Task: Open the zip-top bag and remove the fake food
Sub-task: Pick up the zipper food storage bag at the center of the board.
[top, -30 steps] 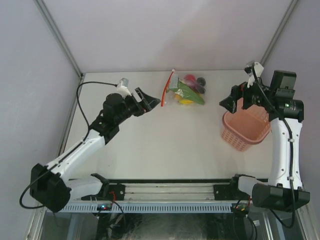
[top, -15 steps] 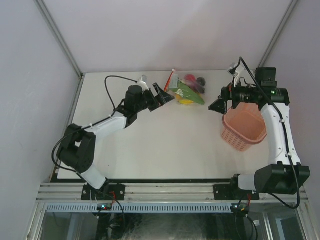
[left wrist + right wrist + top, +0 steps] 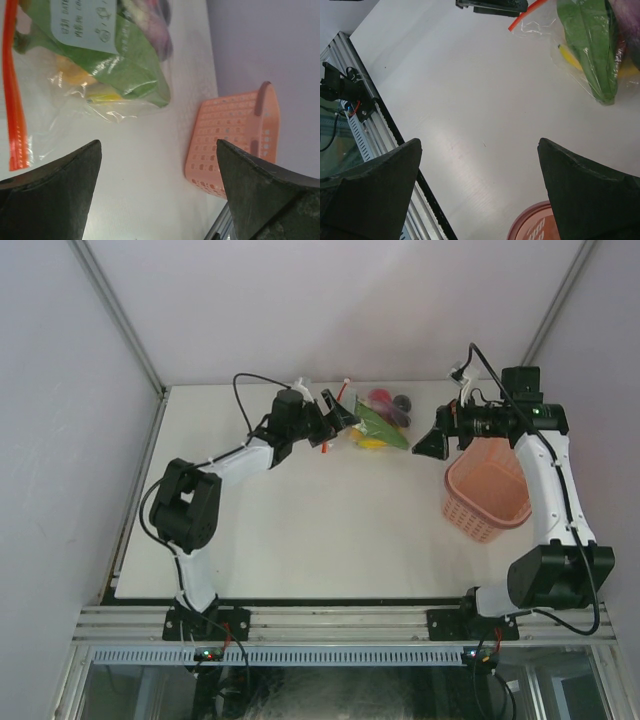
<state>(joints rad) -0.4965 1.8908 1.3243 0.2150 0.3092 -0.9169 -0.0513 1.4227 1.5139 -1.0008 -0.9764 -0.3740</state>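
Note:
The zip-top bag lies at the far middle of the table, its red-orange zipper strip on the left. Inside it I see a green leafy vegetable, a yellow banana and a purple piece, with the white label on top. My left gripper is open and empty, its tips at the zipper end of the bag; in its wrist view the strip is just beyond the left finger. My right gripper is open and empty, just right of the bag.
A pink lattice basket stands at the right, under my right arm, and shows in the left wrist view. The enclosure walls close in behind the bag. The metal rail runs along the table's near edge.
My left arm has moved a little forward and right, bringing its open gripper up to the bag's zipper end. My right gripper has moved left and toward the bag.

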